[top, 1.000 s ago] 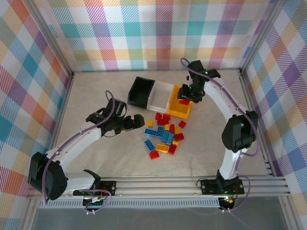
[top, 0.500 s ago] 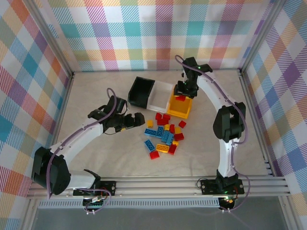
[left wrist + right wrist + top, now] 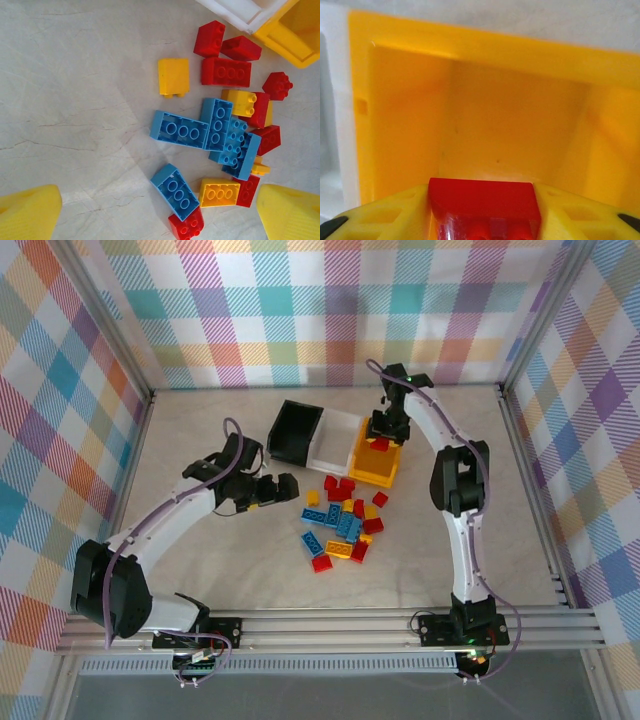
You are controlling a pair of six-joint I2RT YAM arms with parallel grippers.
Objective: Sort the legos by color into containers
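- Legos (image 3: 343,520) lie in a loose pile of red, blue and yellow bricks on the table (image 3: 190,430), just in front of the three bins.
- The bins stand side by side in a row: the black bin (image 3: 295,430) on the left, the white bin (image 3: 335,435) in the middle, the yellow bin (image 3: 368,470) on the right.
- What the black and white bins hold cannot be told from above; in the right wrist view the yellow bin's floor (image 3: 510,125) is plain yellow.
- The right gripper (image 3: 384,436) hangs over the far end of the yellow bin, clamped on a red brick (image 3: 485,200) above the bin's opening.
- The left gripper (image 3: 275,492) hovers just left of the pile, spread wide. Its yellow fingertips (image 3: 27,212) touch no brick.
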